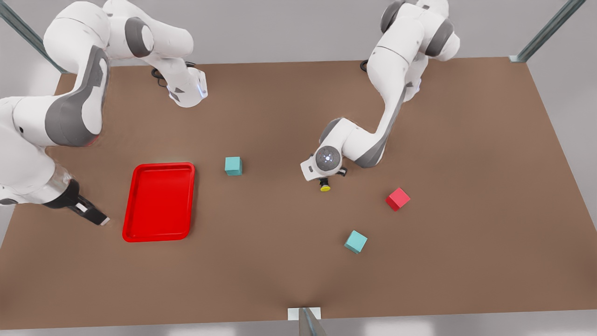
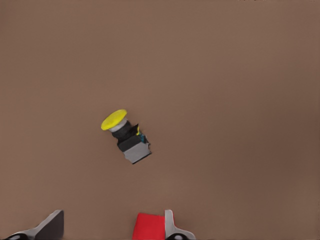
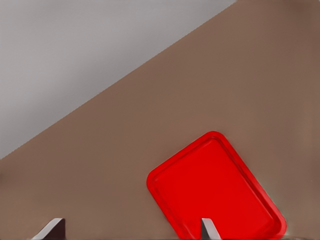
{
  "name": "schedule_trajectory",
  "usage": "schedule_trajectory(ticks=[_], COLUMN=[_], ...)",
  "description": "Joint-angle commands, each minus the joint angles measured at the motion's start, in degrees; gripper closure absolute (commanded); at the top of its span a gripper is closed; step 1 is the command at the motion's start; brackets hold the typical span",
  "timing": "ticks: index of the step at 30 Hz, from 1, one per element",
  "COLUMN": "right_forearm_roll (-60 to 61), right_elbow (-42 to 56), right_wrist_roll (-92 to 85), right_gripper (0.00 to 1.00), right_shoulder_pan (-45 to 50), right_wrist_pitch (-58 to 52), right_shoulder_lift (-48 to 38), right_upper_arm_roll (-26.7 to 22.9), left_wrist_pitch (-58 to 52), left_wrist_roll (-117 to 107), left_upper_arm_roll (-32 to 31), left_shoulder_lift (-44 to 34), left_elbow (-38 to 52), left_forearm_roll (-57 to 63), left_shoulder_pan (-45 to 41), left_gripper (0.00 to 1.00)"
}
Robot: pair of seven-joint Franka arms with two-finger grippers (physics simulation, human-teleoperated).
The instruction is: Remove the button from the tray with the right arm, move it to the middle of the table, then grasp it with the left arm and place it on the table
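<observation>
One table [image 1: 466, 261], brown, two white arms on it. One red tray [image 1: 159, 201] toward the front view's left, nothing lying in it. Cubes, three total: two teal, one [image 1: 233, 165] just right of the tray's far corner in the front view, the other [image 1: 356, 241] nearer the camera toward the right; one red cube [image 1: 398, 199] between the second teal one and the right side of the table. One button [image 1: 325, 186], out of the tray, lying on its side on bare table near the middle, apart from every cube. In the left wrist view the button [image 2: 126, 136] has its long axis on a diagonal, yellow cap at one end, grey boxy base at the other, black neck between; cap points away from the camera's fingertips. Left gripper [image 1: 326, 179] hangs right above the button in the front view; from its wrist camera the fingers [image 2: 50, 227] are spread wide, released, holding nothing, not touching the button. Right gripper [image 1: 95, 216] sits high over the table just left of the tray in the front view, waiting; its fingertips [image 3: 52, 227] are wide apart too, empty, with the tray [image 3: 215, 192] seen beyond them.
</observation>
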Motion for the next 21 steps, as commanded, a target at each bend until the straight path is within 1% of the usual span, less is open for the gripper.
schedule_trajectory(ticks=[1,2,3,4,5,6,8,10,13,14,16,17,21], right_forearm_roll=[-9.7,-9.4,-6.8,-6.5,-5.1,-4.9,-4.7,-4.3,-4.3,-4.3,-4.0,-1.4,-1.3], right_elbow=[0.7,0.7,0.7,0.7,0.7,0.7,0.7,0.7,0.7,0.7,0.7,0.7,0.7], right_wrist_roll=[-43.8,-43.7,-43.7,-43.8,-43.8,-43.7,-43.6,-43.7,-43.7,-43.7,-43.8,-43.9,-43.8], right_gripper=[0.00,0.00,0.00,0.00,0.00,0.00,0.00,0.00,0.00,0.00,0.00,0.00,0.00], right_shoulder_pan=[4.0,4.0,4.0,3.6,3.5,3.2,2.8,2.8,2.7,2.7,2.1,-0.2,-0.3], right_wrist_pitch=[-24.0,-29.0,-29.8,-29.8,-29.8,-29.8,-29.8,-29.8,-29.8,-29.8,-29.8,-29.8,-29.8], right_shoulder_lift=[-0.5,-0.3,-0.3,-0.3,-0.1,0.0,0.0,0.0,0.0,0.1,0.1,0.1,0.2], right_upper_arm_roll=[0.5,0.7,0.6,0.7,0.6,0.6,0.6,0.6,0.6,0.6,0.6,0.5,0.5], left_wrist_pitch=[30.2,31.8,31.6,31.6,29.9,27.4,22.1,21.8,22.5,24.2,27.7,29.2,30.9], left_wrist_roll=[-76.9,-75.4,-69.3,-61.7,-53.7,-48.3,-44.3,-40.2,-29.3,-27.7,-27.1,-27.1,-27.1], left_upper_arm_roll=[0.1,0.1,0.1,0.2,0.4,0.5,0.6,0.6,0.3,0.3,0.3,0.3,0.3], left_shoulder_lift=[4.7,5.6,5.6,5.2,2.5,1.4,-1.2,-3.4,-3.3,-3.2,-2.5,-2.1,-1.6], left_elbow=[0.0,0.0,-1.1,-3.0,-6.0,-6.6,-7.1,-9.6,-12.3,-13.5,-14.7,-15.1,-16.2], left_forearm_roll=[-4.5,-3.6,-2.3,-2.0,1.5,2.0,3.5,5.5,10.4,12.2,12.3,12.3,12.3], left_shoulder_pan=[-2.0,-2.0,-2.0,-2.1,-1.7,-1.6,-0.9,-0.9,-1.0,-1.0,-0.9,-0.9,-0.9], left_gripper=[0.00,0.00,0.00,0.00,0.00,0.00,0.00,0.00,0.00,0.00,0.00,0.00,0.00])
